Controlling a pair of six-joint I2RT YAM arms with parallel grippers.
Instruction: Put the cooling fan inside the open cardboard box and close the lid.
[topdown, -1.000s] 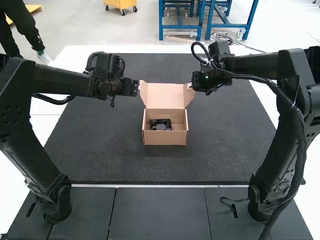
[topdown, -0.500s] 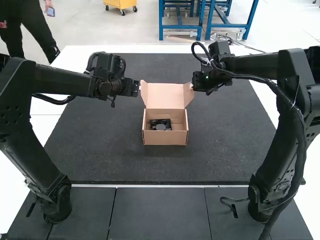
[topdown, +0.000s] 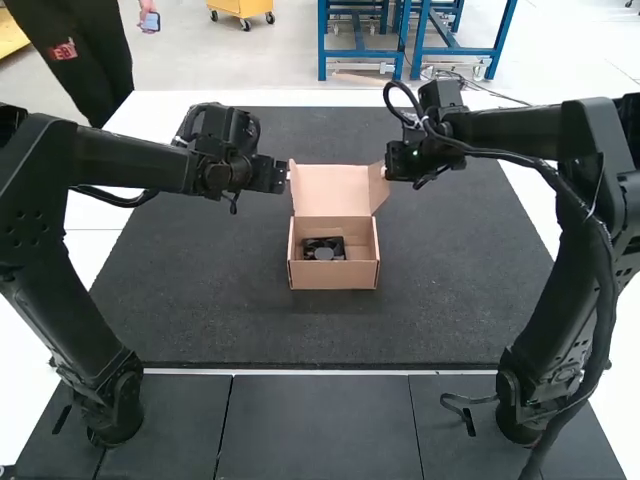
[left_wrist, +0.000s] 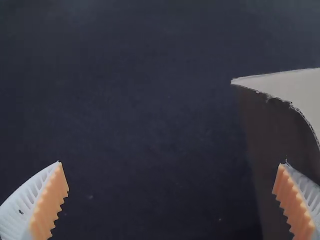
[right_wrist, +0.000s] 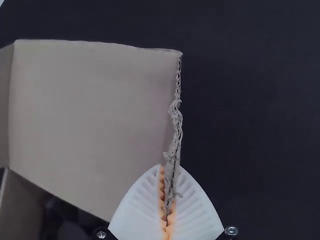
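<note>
The right tool (right_wrist: 167, 172) is pinched tight on the ragged side edge of the lid (topdown: 335, 190), its ribbed fingers pressed together with the cardboard between the pads. The left tool (left_wrist: 170, 167) is spread wide and holds nothing. One of its pads sits just beside the lid's opposite upper corner; I cannot tell whether it touches.

Near the middle of the dark surface (topdown: 200, 290) stands the cardboard box (topdown: 333, 273). Inside it the cooling fan (topdown: 322, 250) lies flat on the bottom, so the first half of the task looks done. Behind the fan the lid stands upright off the back wall, with a tool at each top corner. It has yet to be folded down and shut.
</note>
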